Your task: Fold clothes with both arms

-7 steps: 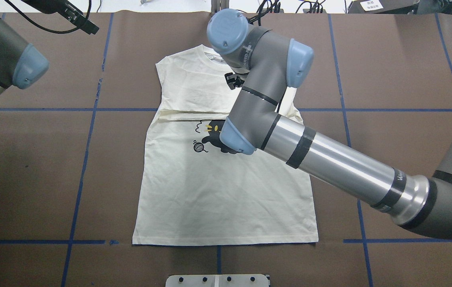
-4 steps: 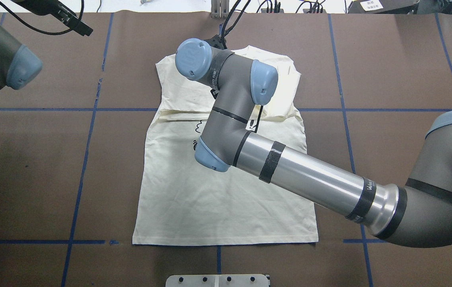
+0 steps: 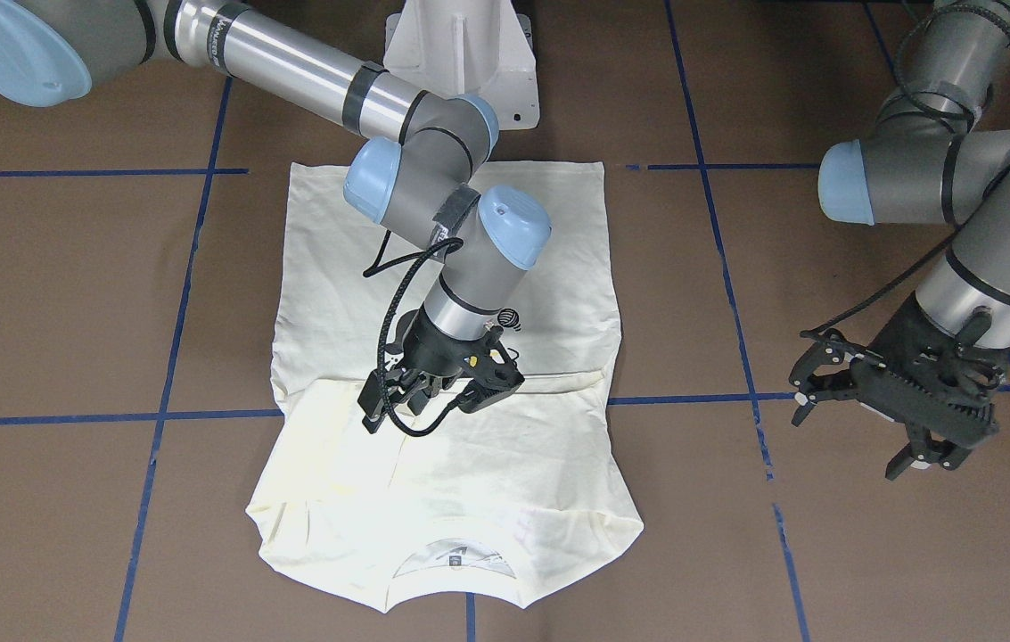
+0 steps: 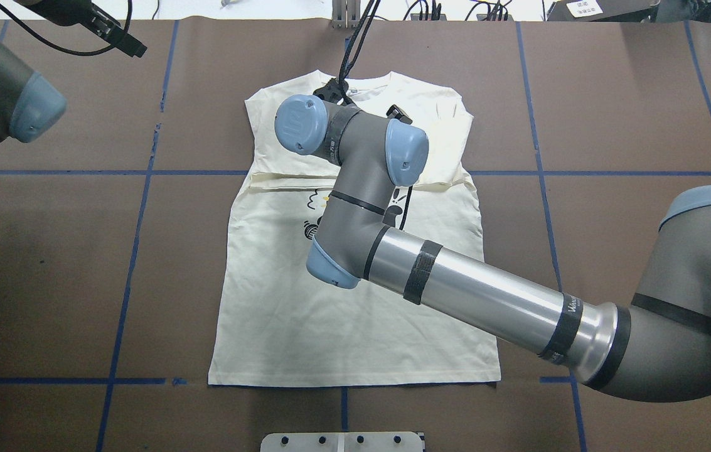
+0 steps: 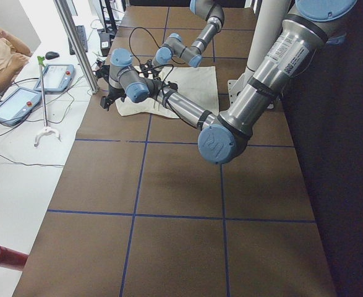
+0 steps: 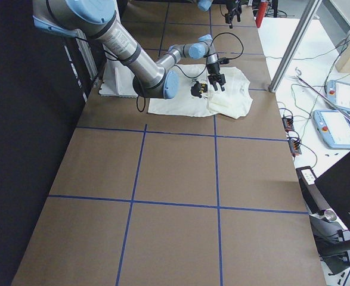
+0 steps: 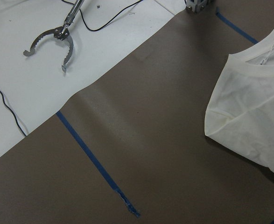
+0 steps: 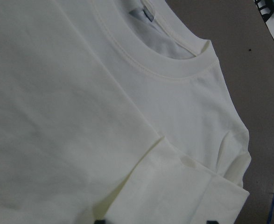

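**Right claw eases down toward the shirt, empty**

Since the earlier frame the right gripper [image 3: 442, 395] has come down toward the shirt [image 3: 455, 580]. It hangs released, jaws spread, directly over the cream T-shirt [image 3: 505, 473], which lies flat on the table [image 3: 68, 294]. The shirt's long axis runs collar ahead, hem [image 3: 558, 174] behind. The left gripper [image 3: 879, 401], also spread and empty, sits well aside; the right is nearer.

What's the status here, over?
Left gripper open, off the shirt, over bare table. Right gripper open over the middle of the shirt. Shirt flat, print up, hem not yet folded. Nothing else on it.
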